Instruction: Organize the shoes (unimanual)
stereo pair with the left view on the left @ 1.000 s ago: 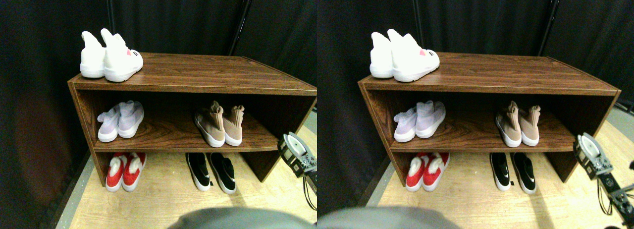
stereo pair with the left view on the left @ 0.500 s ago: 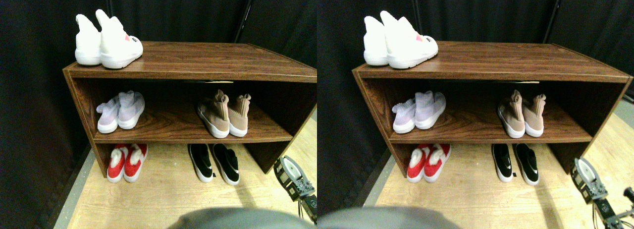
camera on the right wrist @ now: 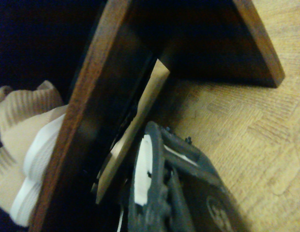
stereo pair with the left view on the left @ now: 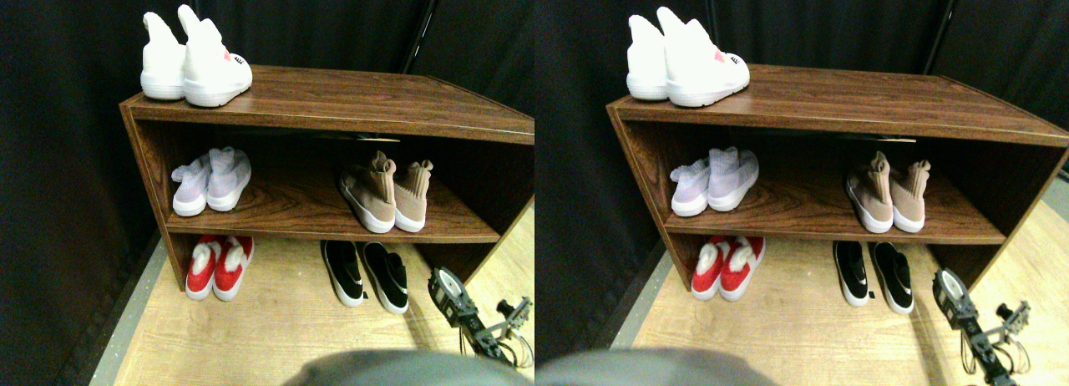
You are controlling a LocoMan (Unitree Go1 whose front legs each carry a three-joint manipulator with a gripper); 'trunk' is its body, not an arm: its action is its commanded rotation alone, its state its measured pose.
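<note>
A tan knit pair of shoes with white soles stands on the right of the middle shelf, and its soles and ankles also show in the wrist view past the shelf board's edge. A black pair with white soles stands on the floor under that shelf. My right gripper hangs low over the floor, just right of the black pair and in front of the rack's right side panel. It touches no shoe. In the wrist view the dark jaw frame lies close to the shelf board.
The brown wooden rack carries a white pair on its top left and a lilac pair on the middle shelf's left. A red pair stands on the floor at the left. Black curtains hang behind; light wood floor lies in front.
My right gripper has come down and leftward, from beside the middle shelf's right end to floor level next to the black pair. The camera view shifted; no shoe has moved.
</note>
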